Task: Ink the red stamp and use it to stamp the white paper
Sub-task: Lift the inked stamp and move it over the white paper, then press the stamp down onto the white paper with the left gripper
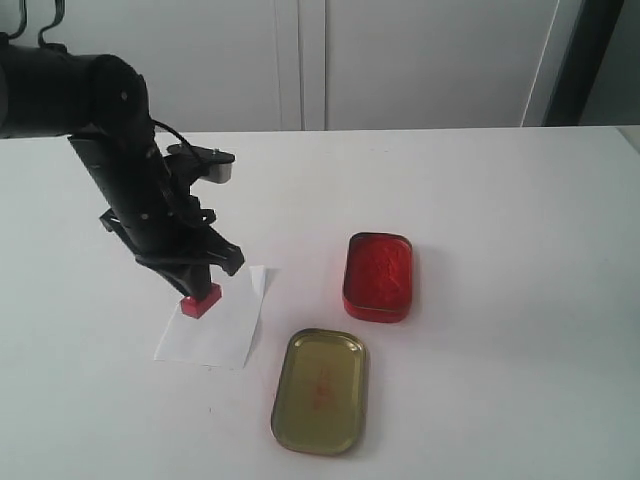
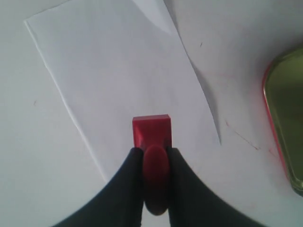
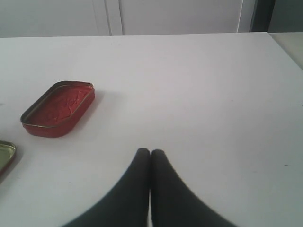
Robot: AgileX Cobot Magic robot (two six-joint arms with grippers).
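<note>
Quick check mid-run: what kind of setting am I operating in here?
Probably an indoor lab or office test bench: a wide white tabletop, plain white cabinet panels behind it, and stamping props laid out, such as an open red metal ink pad tin and a small white paper sheet.

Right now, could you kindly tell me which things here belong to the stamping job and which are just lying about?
Part of the job: red stamp, held in the left gripper; white paper beneath it; open red ink pad tin.
Lying about: gold tin lid; right gripper, shut and holding nothing.
</note>
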